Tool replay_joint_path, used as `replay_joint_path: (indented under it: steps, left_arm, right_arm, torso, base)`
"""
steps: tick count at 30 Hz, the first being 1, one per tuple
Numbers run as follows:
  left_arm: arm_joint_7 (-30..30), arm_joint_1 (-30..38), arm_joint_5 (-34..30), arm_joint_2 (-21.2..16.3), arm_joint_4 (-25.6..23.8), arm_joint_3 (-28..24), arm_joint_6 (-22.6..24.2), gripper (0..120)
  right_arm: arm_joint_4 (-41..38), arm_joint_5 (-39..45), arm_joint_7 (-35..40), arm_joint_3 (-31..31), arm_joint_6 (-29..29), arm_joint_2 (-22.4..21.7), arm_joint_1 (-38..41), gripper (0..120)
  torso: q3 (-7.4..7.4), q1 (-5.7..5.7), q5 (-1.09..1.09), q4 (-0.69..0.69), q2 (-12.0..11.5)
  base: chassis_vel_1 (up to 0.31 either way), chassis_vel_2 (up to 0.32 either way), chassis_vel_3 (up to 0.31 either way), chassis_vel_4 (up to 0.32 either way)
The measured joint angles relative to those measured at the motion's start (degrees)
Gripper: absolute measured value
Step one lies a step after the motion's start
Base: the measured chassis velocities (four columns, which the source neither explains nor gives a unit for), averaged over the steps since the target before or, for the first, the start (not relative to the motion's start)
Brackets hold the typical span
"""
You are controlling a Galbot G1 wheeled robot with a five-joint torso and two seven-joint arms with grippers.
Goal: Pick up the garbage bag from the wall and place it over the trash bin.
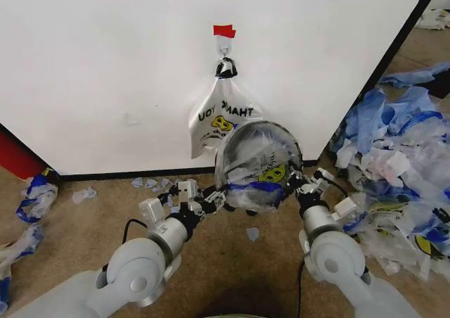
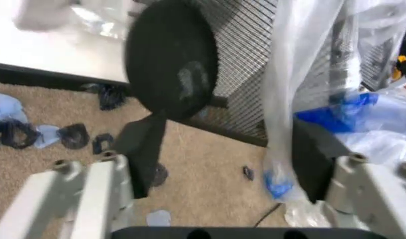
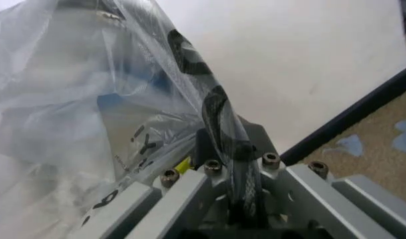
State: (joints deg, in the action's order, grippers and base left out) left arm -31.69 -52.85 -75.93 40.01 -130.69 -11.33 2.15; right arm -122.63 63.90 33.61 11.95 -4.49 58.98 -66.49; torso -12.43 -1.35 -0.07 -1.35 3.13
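The right claw [image 1: 301, 185] is clenched on the garbage bag at the rim of the trash bin [image 1: 259, 157], which stands on the floor, its open mouth seen from above by the head camera. In the right wrist view the bag's clear plastic with black print [image 3: 220, 124] is seen pinched between the claw's fingers. The right arm is reached forward and slightly inward from the shoulder, its wrist raised to the bin's right side.

The left claw [image 1: 211, 198] is held at the bin's lower left edge, its arm stretched forward across the carpet [image 1: 91, 226]. In the left wrist view its fingers [image 2: 147, 149] are seen spread apart, with the bin's mesh wall [image 2: 250, 59] and a hanging strip of clear plastic between them; whether anything is gripped cannot be told.

The garbage bag [image 1: 264, 181], clear with blue trim and a yellow smiley, is seen lying in and across the bin's mouth. A second smiley bag [image 1: 214, 121] is hung from the hook [image 1: 224, 49] on the white wall [image 1: 105, 65], below a red tape patch [image 1: 224, 31]. Blue-and-white plastic scraps [image 1: 394, 163] are heaped to the right.
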Motion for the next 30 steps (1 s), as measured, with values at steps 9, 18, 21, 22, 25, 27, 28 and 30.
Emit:
replay_joint_path:
  steps: [9, 18, 21, 22, 25, 27, 28, 30]
  left_arm:
    - [-0.4, -1.1, 0.8, -0.1, 0.4, 2.2, -1.6, 99]
    - [3.5, -1.2, 0.9, -1.9, -3.8, 5.4, -3.5, 100]
    - [9.0, -0.1, 0.5, -3.6, -5.6, 4.4, -2.4, 100]
    - [11.6, 0.6, 1.1, -4.2, -5.7, 3.7, -1.8, 100]
    - [18.4, 3.3, 2.3, -5.8, -5.7, 1.1, -0.4, 100]
    - [20.0, 4.1, 2.6, -6.2, -5.6, 0.0, -0.1, 100]
    - [21.1, 5.0, 3.1, -6.5, -5.3, -1.3, 0.1, 100]
    - [22.3, 7.0, 4.0, -6.8, -4.2, -4.4, 0.4, 100]
  right_arm:
    - [1.5, -1.3, -0.2, 1.4, -0.3, 1.3, 0.4, 0]
    - [4.2, -11.4, -2.5, -2.4, -0.6, 0.9, 1.0, 0]
    - [6.3, -15.2, -4.8, -4.7, -1.7, 0.5, 2.8, 0]
    - [7.3, -16.8, -6.0, -5.5, -2.5, 0.4, 3.6, 0]
    - [9.8, -19.6, -11.5, -7.4, -5.3, 0.5, 5.4, 0]
    - [10.2, -19.8, -13.3, -7.6, -5.9, 0.5, 5.7, 0]
    - [10.6, -20.1, -15.2, -7.9, -6.6, 0.5, 6.0, 0]
    - [11.3, -21.0, -18.9, -8.4, -8.0, 0.5, 6.9, 0]
  torso:
    - [0.0, 0.0, 0.01, 0.0, 0.0]
    - [0.0, 0.0, 0.0, -0.01, 0.0]
    - [0.0, 0.0, 0.03, 0.01, 0.0]
    - [0.0, 0.0, 0.0, 0.02, 0.0]
    - [-0.01, 0.0, 0.0, -0.04, 0.0]
    - [0.0, 0.0, 0.0, -0.04, 0.0]
    - [0.0, 0.0, 0.02, -0.04, 0.0]
    - [0.0, 0.0, 0.01, 0.01, 0.0]
  base:
    - [0.0, 0.0, 0.0, 0.0]
    - [0.0, 0.0, 0.0, 0.0]
    - [0.0, 0.0, 0.0, 0.0]
    - [0.0, 0.0, 0.0, 0.0]
    - [0.0, 0.0, 0.0, 0.0]
    - [0.0, 0.0, 0.0, 0.0]
    - [0.0, 0.0, 0.0, 0.0]
    - [0.0, 0.0, 0.0, 0.0]
